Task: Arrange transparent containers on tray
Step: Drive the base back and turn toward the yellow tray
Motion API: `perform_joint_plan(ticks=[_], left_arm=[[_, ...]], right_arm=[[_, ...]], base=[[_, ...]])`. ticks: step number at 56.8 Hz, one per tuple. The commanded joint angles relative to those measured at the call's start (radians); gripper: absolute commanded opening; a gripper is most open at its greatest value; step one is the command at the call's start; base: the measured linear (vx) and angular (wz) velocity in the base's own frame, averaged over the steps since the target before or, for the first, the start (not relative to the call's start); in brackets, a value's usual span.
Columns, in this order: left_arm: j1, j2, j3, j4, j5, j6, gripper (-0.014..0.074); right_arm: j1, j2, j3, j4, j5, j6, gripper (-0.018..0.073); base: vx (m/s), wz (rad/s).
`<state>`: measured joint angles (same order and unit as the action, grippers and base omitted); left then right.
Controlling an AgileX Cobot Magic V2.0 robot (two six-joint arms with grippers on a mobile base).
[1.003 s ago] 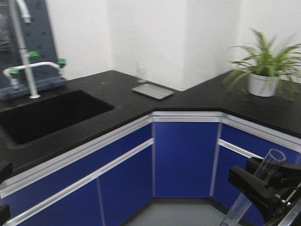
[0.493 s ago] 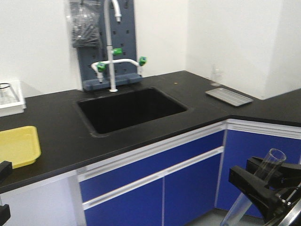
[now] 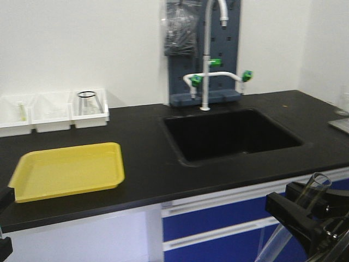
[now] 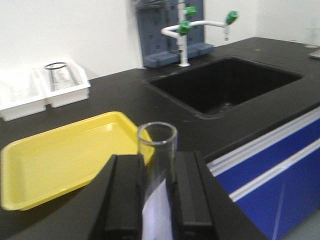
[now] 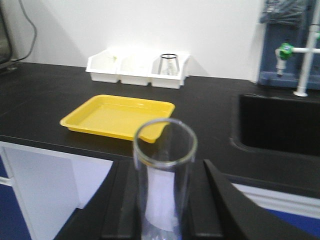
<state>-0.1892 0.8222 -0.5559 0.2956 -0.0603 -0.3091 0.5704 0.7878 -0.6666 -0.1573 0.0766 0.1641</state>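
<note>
In the left wrist view my left gripper (image 4: 157,172) is shut on a clear glass test tube (image 4: 157,142), whose open rim points up and forward, short of the counter's front edge. My right gripper (image 5: 165,186) is likewise shut on a second test tube (image 5: 165,147) with a white label inside. From the front camera that tube (image 3: 315,186) slants up out of the right gripper (image 3: 305,217) at the bottom right, above counter height. The yellow tray (image 3: 68,170) lies bare on the black counter at the left, also shown from the wrists (image 4: 55,155) (image 5: 117,114).
Three white bins (image 3: 54,112) line the wall behind the tray; one holds a clear flask (image 3: 87,102). A black sink (image 3: 232,134) with a faucet (image 3: 206,60) is right of the tray. A metal tray (image 3: 341,124) pokes in at the right edge. Blue cabinets (image 3: 218,218) stand below.
The view has swung left along the counter: from the corner with the plant, past the sink, to the yellow tray and bins. Both grippers keep their tubes unchanged.
</note>
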Motion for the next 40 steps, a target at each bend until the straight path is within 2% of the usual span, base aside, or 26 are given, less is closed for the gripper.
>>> perform_joint_plan(ticks=[1, 23, 40], left_arm=[[-0.006, -0.01, -0.028, -0.009, -0.082, -0.002, 0.0062], [-0.006, -0.01, -0.028, -0.009, -0.082, -0.002, 0.0062], [-0.006, -0.01, -0.028, -0.009, -0.082, -0.002, 0.0062]], right_arm=[[-0.004, -0.009, -0.03, -0.008, -0.082, -0.006, -0.0011], [-0.004, -0.009, -0.03, -0.008, -0.082, -0.006, -0.0011], [-0.004, -0.009, -0.03, -0.008, -0.082, -0.006, -0.0011]], base=[[0.15, 0.48], [0.17, 0.44], [0.23, 0.26]])
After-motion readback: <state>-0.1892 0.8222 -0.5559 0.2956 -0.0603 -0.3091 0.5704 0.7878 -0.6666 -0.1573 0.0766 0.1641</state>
